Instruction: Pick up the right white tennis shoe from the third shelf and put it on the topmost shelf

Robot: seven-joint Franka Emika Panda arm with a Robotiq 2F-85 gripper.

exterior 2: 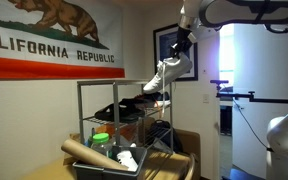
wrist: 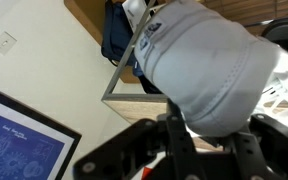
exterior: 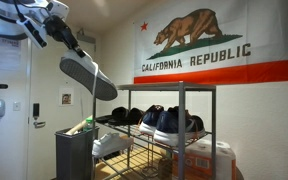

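Observation:
My gripper is shut on the right white tennis shoe, holding it in the air above and beside the rack's corner, sole tilted outward. In an exterior view the shoe hangs under the gripper, just past the end of the topmost shelf. The wrist view is filled by the shoe's white upper, with the gripper clamped on it and the shelf's grey edge bar below. The topmost shelf is bare. The matching white shoe lies on the third shelf.
Dark navy sneakers sit on the tier under the top one. A grey bin with a green bottle stands next to the rack, a box on its other side. A California flag and a framed picture hang on the walls.

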